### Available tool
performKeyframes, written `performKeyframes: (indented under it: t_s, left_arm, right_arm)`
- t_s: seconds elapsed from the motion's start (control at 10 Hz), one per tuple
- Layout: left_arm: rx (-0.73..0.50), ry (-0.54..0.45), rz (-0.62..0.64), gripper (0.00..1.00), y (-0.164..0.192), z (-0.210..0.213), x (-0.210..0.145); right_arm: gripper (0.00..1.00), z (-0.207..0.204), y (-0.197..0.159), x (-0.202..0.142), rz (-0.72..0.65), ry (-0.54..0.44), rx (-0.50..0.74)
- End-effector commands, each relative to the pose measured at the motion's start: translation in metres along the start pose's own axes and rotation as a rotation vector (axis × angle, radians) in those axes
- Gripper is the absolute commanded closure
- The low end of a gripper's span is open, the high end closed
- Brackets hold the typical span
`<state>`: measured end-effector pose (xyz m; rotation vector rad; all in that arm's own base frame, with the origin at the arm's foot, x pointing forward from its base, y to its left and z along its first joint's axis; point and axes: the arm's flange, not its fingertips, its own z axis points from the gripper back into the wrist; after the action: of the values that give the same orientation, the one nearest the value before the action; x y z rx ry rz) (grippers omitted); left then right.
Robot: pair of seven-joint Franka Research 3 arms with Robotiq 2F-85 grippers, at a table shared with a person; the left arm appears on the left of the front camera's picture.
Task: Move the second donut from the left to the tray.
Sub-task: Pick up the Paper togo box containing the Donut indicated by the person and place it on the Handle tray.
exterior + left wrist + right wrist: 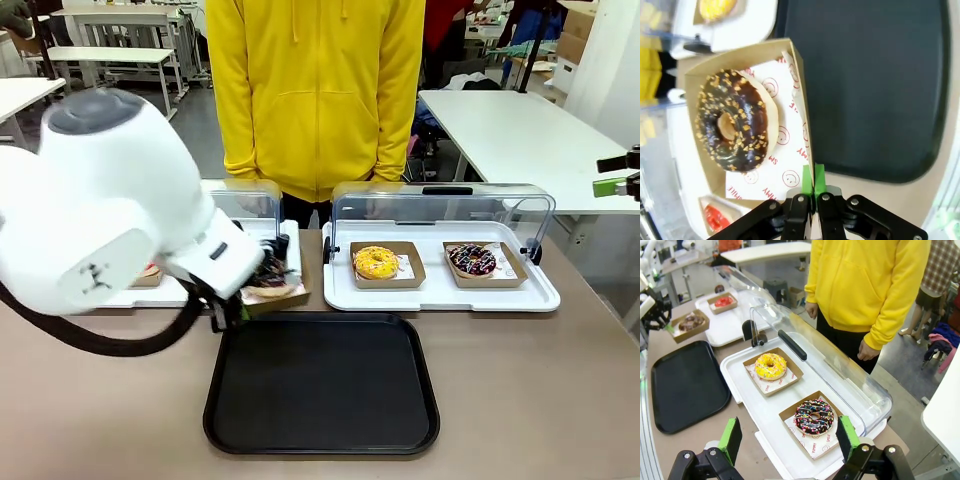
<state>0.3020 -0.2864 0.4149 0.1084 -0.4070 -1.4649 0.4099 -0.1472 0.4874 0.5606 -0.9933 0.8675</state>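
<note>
The second donut from the left, iced in dark chocolate with pale crumbs, lies in a small brown cardboard tray. My left gripper is shut on that cardboard tray's wall, green pads pressed together. In the front view the donut hangs or rests just past the far left corner of the black tray, with the left gripper at its near side. The right wrist view shows the donut beside the black tray. My right gripper is open and holds nothing.
Two white trays with raised clear lids stand behind the black tray. The right one holds a yellow donut and a sprinkled donut. A red donut lies in the left one. A person in a yellow hoodie stands at the far side.
</note>
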Motion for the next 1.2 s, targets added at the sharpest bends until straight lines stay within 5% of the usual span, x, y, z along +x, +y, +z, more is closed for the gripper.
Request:
performKeyframes:
  t_s: [0.0,1.1]
  left_arm:
    - [0.020,0.027,-0.022,0.98,-0.022,-0.027,0.015]
    - [-0.113,0.021,-0.129,0.98,-0.076,-0.087,0.053]
  right_arm:
    - [0.00,0.000,0.000,0.001,0.004,-0.006,0.002]
    - [0.00,0.000,0.000,0.001,0.004,-0.006,0.002]
